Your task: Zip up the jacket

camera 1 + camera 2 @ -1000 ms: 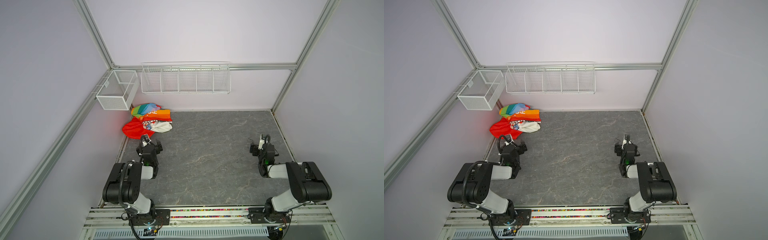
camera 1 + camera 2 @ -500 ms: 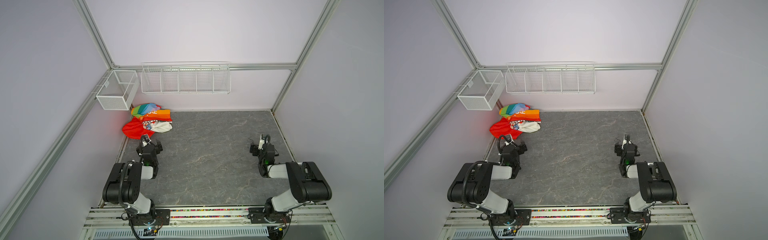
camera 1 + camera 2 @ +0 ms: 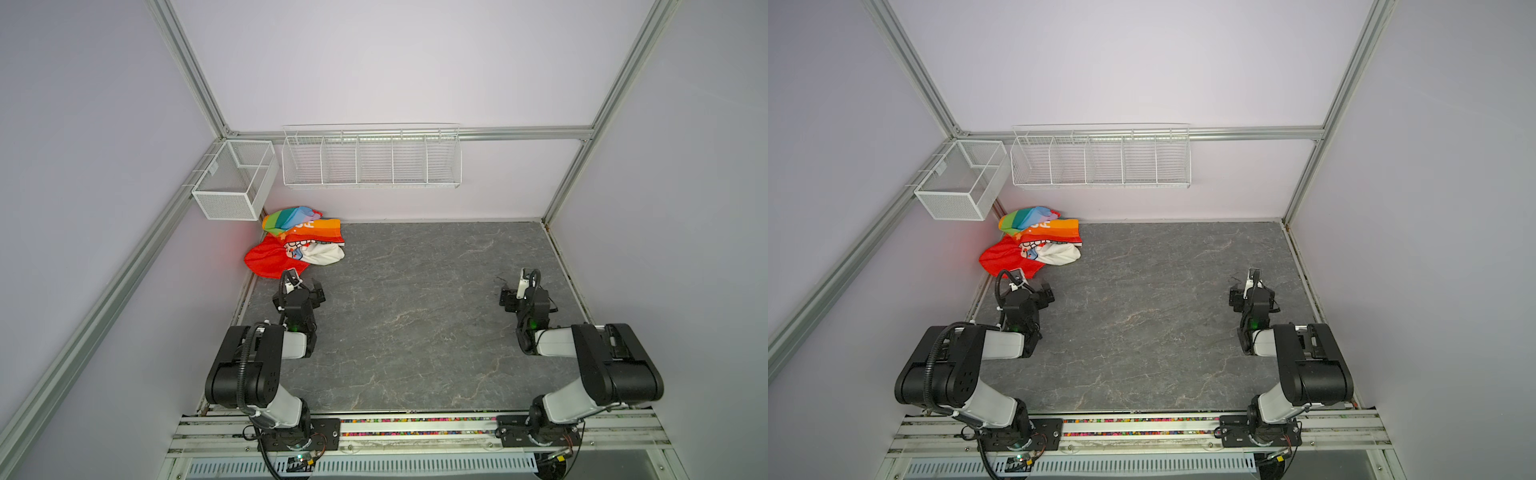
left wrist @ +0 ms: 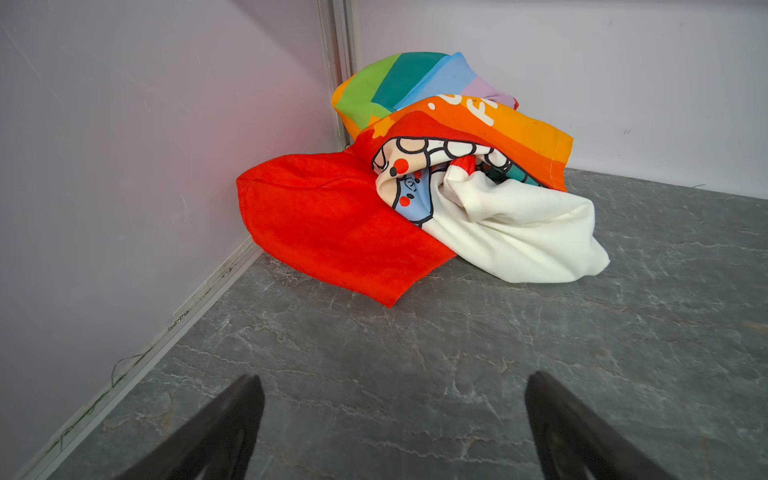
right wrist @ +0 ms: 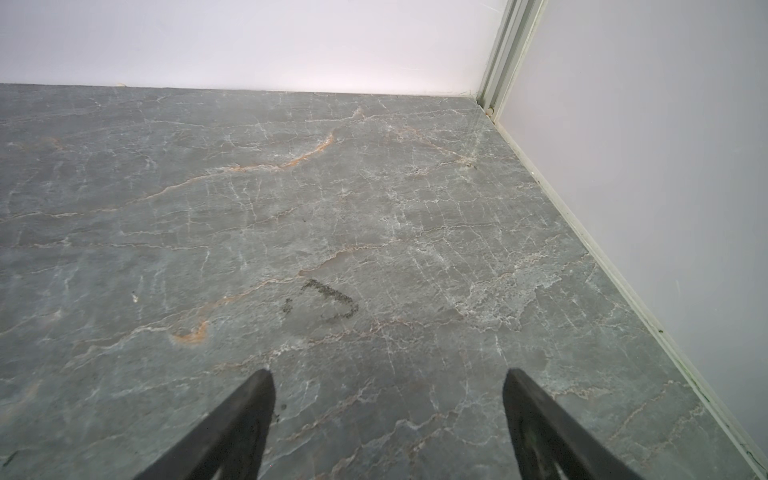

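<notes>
- The jacket [image 3: 297,243] lies crumpled in a heap in the far left corner of the table [image 3: 415,316], pressed against the back wall and the left wall.
- In the left wrist view its red hood [image 4: 332,224] spreads flat on the tabletop toward the left wall. The rainbow-striped outer fabric [image 4: 415,79] is bunched up behind it, with part of the white lettering [image 4: 478,110] showing.
- The white lining [image 4: 519,232] spills out of the fold onto the table, and a patch of its cartoon print [image 4: 409,183] is turned outward.
- The left gripper [image 4: 395,376] is low over the table near the left edge, pointing at the heap and just short of the hood's near edge. Its jaws are spread wide with only bare tabletop between them.
- The right gripper [image 5: 388,372] is low near the right edge of the table, well apart from the jacket. Its jaws are also spread and hold nothing.
- A dark curved scuff mark [image 5: 328,299] shows on the grey marbled surface just ahead of the right gripper.
- A white mesh basket [image 3: 232,187] hangs on the left wall above the jacket's corner, and a white wire rack [image 3: 370,158] with compartments hangs on the back wall.
</notes>
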